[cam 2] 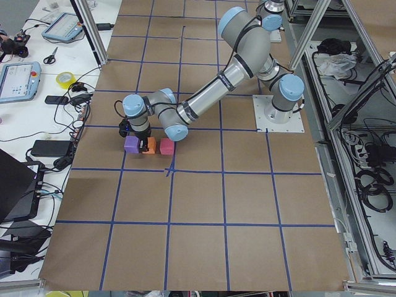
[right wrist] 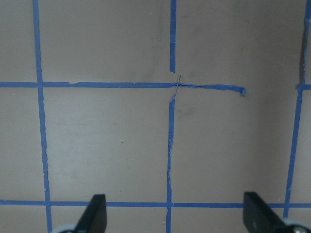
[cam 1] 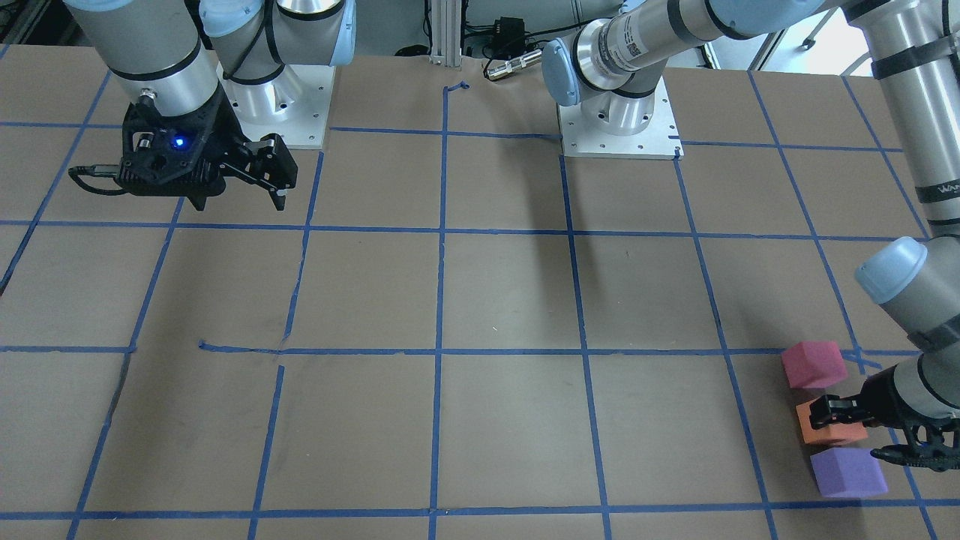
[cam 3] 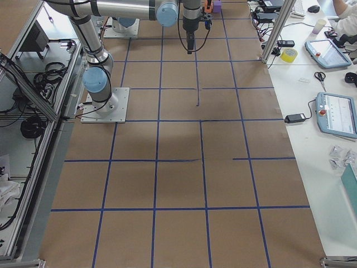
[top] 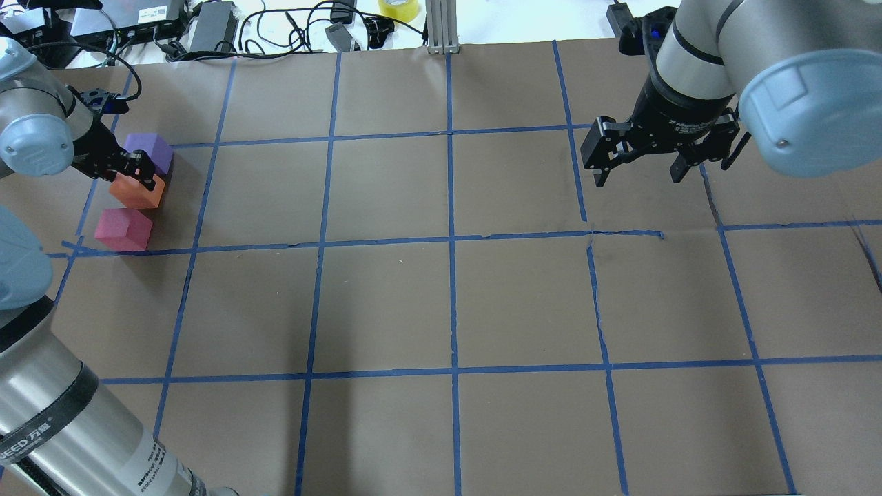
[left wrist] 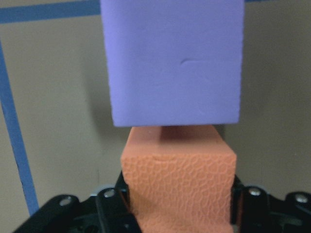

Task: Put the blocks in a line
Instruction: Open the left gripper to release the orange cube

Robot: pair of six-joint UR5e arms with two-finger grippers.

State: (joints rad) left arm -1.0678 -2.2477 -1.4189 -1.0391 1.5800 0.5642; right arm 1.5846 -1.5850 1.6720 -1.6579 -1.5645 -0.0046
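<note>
Three small foam blocks stand in a short row at the table's far left. In the overhead view they are the purple block [top: 150, 150], the orange block [top: 136, 193] and the pinkish-red block [top: 124, 229]. In the front-facing view they are the pinkish-red [cam 1: 814, 364], orange [cam 1: 825, 431] and purple [cam 1: 847, 472] blocks. My left gripper [cam 1: 855, 433] is low over the row. Its fingers press both sides of the orange block [left wrist: 177, 179], with the purple block [left wrist: 175, 60] right in front. My right gripper [top: 637, 172] is open and empty, high over the far right squares [right wrist: 176, 216].
Brown paper with a blue tape grid [top: 451, 238] covers the table. Cables, a tape roll [top: 397, 8] and a metal post [top: 441, 27] lie along the far edge. The two arm bases [cam 1: 619, 124] stand at the robot's side. A torn tape end [right wrist: 238, 90] lies below the right gripper.
</note>
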